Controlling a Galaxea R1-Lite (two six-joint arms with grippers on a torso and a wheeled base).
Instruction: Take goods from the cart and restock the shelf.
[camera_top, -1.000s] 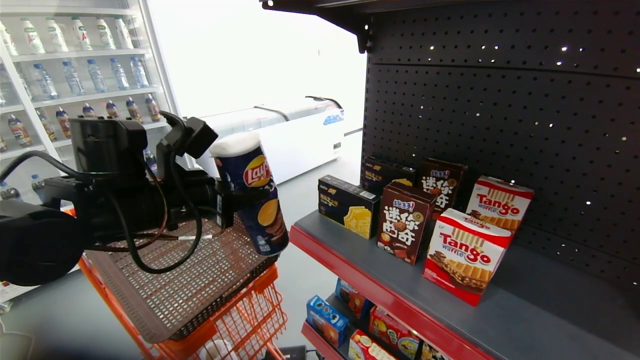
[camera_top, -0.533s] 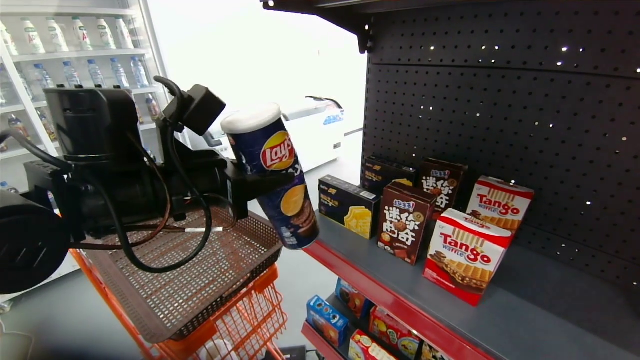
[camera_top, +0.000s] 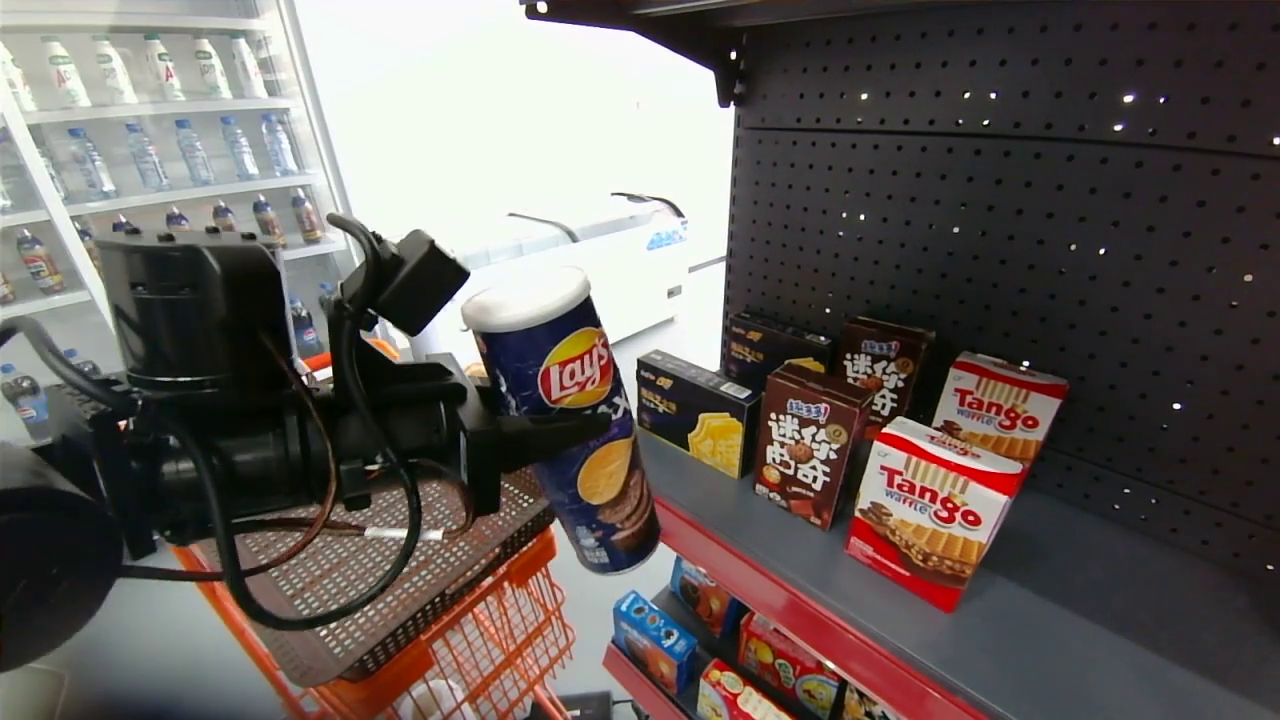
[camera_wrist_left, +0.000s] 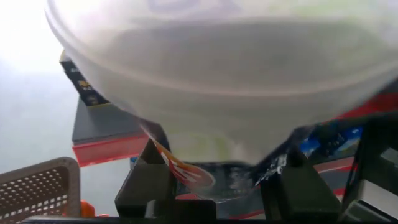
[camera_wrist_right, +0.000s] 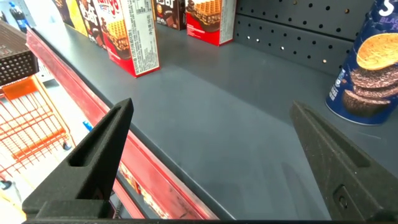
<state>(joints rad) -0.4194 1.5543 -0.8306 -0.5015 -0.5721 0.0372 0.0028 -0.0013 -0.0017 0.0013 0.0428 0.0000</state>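
Firmly left gripper clamps a blue chip can, red-yellow logo outward; right gripper gapes above shelf

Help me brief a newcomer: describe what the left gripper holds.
Between the orange wire cart and the red-edged grey shelf, the left gripper clamps a dark-blue chip can. Unlike the boxes on that shelf, it is cylindrical with a white lid.
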